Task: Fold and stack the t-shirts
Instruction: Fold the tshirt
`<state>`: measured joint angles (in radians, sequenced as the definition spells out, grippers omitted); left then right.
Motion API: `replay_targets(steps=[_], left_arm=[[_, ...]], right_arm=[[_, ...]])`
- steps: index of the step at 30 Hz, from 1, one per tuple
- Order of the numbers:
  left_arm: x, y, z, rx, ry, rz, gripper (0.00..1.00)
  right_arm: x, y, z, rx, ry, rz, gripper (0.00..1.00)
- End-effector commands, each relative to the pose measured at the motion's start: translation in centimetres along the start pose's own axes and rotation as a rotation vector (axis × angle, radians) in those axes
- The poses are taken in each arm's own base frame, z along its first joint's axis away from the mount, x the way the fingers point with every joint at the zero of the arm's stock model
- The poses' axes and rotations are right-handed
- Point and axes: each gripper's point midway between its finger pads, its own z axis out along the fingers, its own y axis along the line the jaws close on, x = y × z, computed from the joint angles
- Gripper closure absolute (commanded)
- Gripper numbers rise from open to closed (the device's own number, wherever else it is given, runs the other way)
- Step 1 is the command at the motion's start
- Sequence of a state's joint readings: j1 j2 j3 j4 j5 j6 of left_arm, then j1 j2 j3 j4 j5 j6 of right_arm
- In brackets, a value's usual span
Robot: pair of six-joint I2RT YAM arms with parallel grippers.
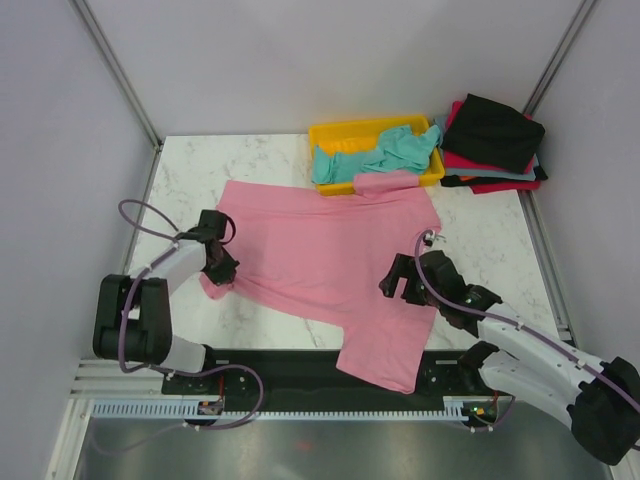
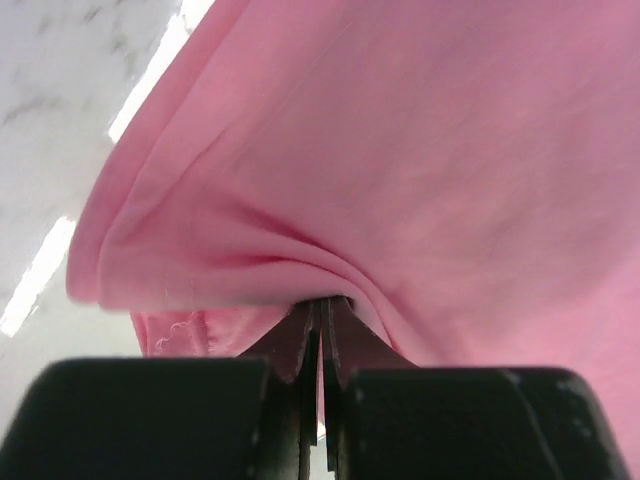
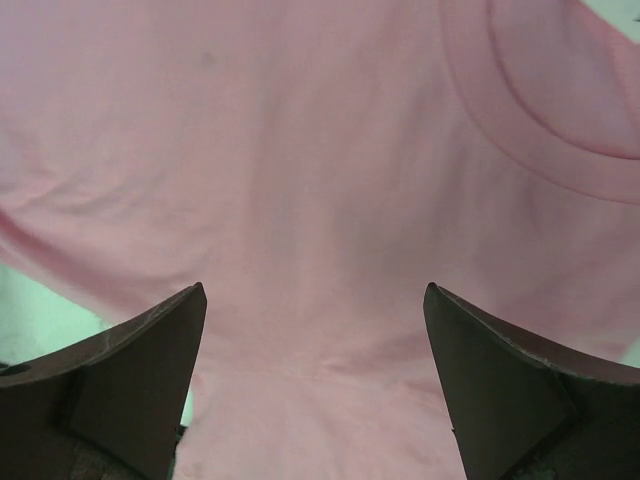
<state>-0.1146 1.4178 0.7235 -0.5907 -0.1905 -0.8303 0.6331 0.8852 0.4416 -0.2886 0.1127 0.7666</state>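
- Pale-walled booth, with a white marbled worktop [image 1: 200,170] as the stage.
- Showed the pink t-shirt [image 1: 330,260] spread at a slant across the middle of the worktop, with one corner drooping over the near edge and one sleeve reaching the front of a yellow tray [image 1: 330,130].
- Found the left pincer [image 1: 220,276] at the shirt's left edge, low over the worktop.
- From the left wrist, caught that pincer [image 2: 320,320] clamped tight on a fold of the pink t-shirt [image 2: 420,150], with the cloth bunched and drawn into the closed jaws and pale marble to the left.
- Placed the right pincer [image 1: 393,284] at the shirt's right side, near the sleeve.
- From the right wrist, showed that pincer [image 3: 315,300] with jaws spread wide and gripping nothing, the pink t-shirt [image 3: 320,150] filling the view beyond and its ribbed collar [image 3: 560,140] curving at upper right; could not tell whether the tips touched the cloth.
- Left the teal t-shirt [image 1: 385,155] crumpled in the tray at the far edge, spilling over its right rim.
- Put the black t-shirt [image 1: 495,130] folded on top of a pile at the far right corner, with the red t-shirt [image 1: 465,160] beneath it, just beside the tray.
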Motion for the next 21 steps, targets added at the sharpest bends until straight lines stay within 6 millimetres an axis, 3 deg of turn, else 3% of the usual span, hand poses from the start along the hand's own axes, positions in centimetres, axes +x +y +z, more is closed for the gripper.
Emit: replay_targets(steps=[1, 2, 3, 5, 7, 10, 12, 14, 21], left_arm=[[-4.4, -4.4, 1.4, 0.171, -0.052, 0.039, 0.98], [-3.9, -4.8, 2.4, 0.185, -0.003, 0.037, 0.92], [-3.9, -6.1, 2.2, 0.24, 0.027, 0.044, 0.84], [-3.5, -6.4, 1.4, 0.248, 0.035, 0.07, 0.56], [-3.0, -5.6, 0.3, 0.233, 0.005, 0.1, 0.49], [-4.0, -2.0, -2.9, 0.16, -0.136, 0.078, 0.39], [-3.5, 0.2, -4.0, 0.106, -0.15, 0.055, 0.37], [-3.7, 1.1, -5.3, 0.115, -0.182, -0.001, 0.36], [-2.9, 5.6, -3.4, 0.039, -0.182, -0.233, 0.44]], right_arm=[[-0.3, -2.3, 0.1, 0.134, -0.018, -0.003, 0.02], [-0.2, -2.2, 0.6, 0.145, -0.002, -0.016, 0.02], [-0.6, -1.8, 0.9, 0.136, -0.008, -0.024, 0.02], [-0.9, -0.7, 1.6, 0.112, 0.014, -0.048, 0.02], [-1.3, 0.2, 1.7, 0.089, 0.019, -0.067, 0.02], [-1.1, 0.1, 1.9, 0.079, 0.012, -0.09, 0.02], [-0.9, 0.3, 2.1, 0.053, 0.009, -0.102, 0.02], [0.0, 0.0, 2.4, 0.04, 0.029, -0.112, 0.02], [0.9, 0.3, 2.6, -0.003, 0.067, -0.178, 0.02]])
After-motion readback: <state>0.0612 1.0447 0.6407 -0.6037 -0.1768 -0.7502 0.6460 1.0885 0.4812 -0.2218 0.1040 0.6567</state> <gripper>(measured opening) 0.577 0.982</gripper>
